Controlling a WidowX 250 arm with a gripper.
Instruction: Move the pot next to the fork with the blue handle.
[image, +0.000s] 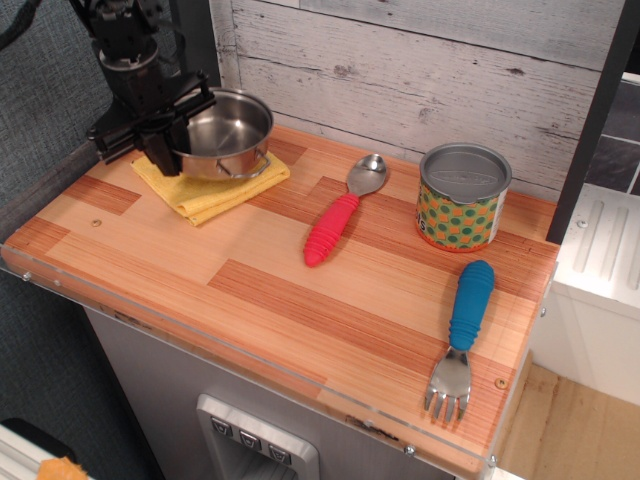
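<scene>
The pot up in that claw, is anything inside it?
Empty. The pot tilts toward the camera, showing a bare shiny steel bottom. The claw grips its left rim, above the yellow cloth.
</scene>
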